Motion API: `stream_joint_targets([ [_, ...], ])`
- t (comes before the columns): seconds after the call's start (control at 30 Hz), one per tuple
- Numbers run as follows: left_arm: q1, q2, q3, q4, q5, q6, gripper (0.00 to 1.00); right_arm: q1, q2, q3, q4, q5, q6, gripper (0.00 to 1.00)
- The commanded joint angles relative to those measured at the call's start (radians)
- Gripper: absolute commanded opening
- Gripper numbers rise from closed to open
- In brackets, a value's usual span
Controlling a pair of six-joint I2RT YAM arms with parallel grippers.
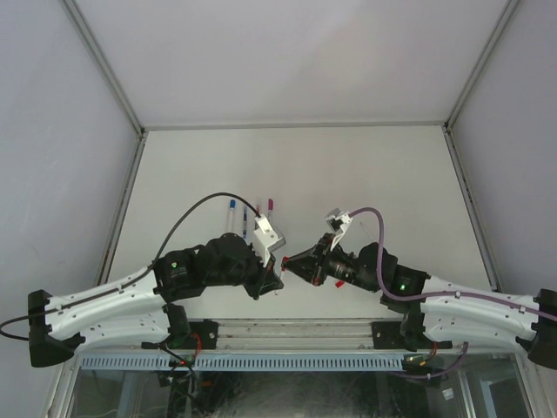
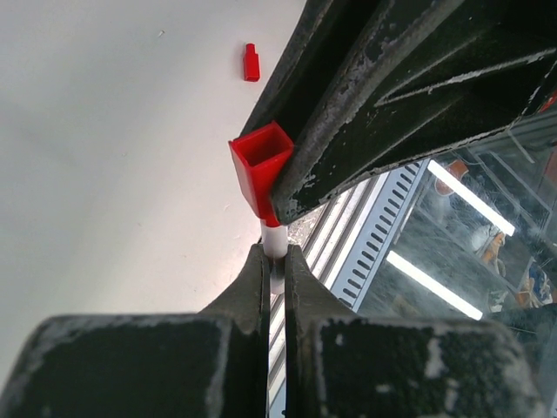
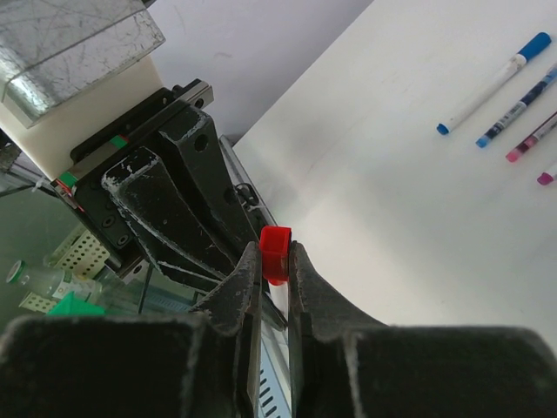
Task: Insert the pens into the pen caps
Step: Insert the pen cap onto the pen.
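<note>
Left gripper [image 2: 275, 258] clamped on a white pen [image 2: 274, 238] above the table's [image 1: 374, 174] near edge, right gripper [image 3: 275, 264] pinching a red cap [image 3: 275, 246] against the pen's tip, other pens [image 3: 492, 87] lying side by side mid-table, left of centre, a loose cap [image 2: 251, 63] on the table

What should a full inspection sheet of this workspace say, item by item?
Surface: flat white table.
Job's things: white-barrelled pen end to end with square red plastic cap; four more thin pens lying side by side; small loose red cap on the table.
Clutter: nothing seen.
Grippers: left gripper shut on the white-barrelled pen; right gripper shut on the square red plastic cap.
Cables: black cable on left arm, purple cable on right arm.
Surroundings: grey walls, metal frame.
</note>
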Motion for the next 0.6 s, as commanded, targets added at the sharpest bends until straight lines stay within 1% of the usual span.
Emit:
stream_joint_targets([
  [0.0,0.026,-0.033,0.065,0.548,-0.142,0.036,0.00,0.118,0.051,-0.050,-0.391,-0.189,0.006,0.00],
  [0.07,0.026,-0.030,0.066,0.547,-0.142,0.038,0.00,0.164,0.060,-0.030,-0.440,-0.102,-0.009,0.00],
  [0.2,0.025,-0.030,0.066,0.547,-0.142,0.039,0.00,0.218,0.084,-0.018,-0.491,0.016,-0.022,0.00],
  [0.57,0.025,-0.031,0.066,0.544,-0.151,0.037,0.00,0.259,0.145,-0.017,-0.491,0.068,-0.021,0.00],
])
